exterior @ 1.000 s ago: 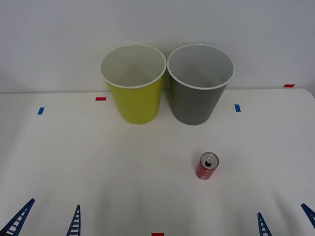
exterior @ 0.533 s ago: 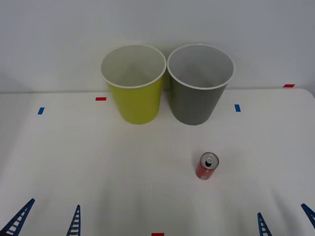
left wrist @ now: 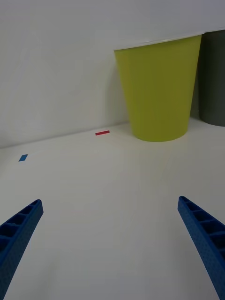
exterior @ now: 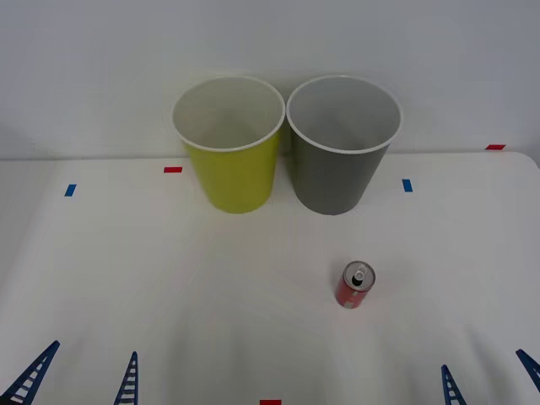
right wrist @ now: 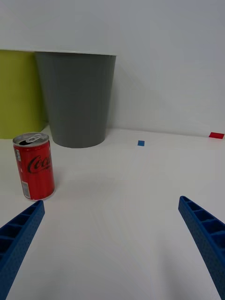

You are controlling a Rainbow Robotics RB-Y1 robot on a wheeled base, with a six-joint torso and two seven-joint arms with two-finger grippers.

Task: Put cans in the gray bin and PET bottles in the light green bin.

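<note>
Both hands wait apart; can (exterior: 355, 285) stands unobstructed.

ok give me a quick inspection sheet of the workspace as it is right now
surface: white table, red and blue tape marks near its edges
job's things: red can upright, opened, on the table in front of the gray bin; light green bin beside it on the robot's left; bins close together, touching or not unclear; both look empty
clutter: nothing seen
grippers: left gripper and right gripper open at the near table edge, holding nothing
cables: nothing seen
surroundings: plain white wall behind the bins
</note>
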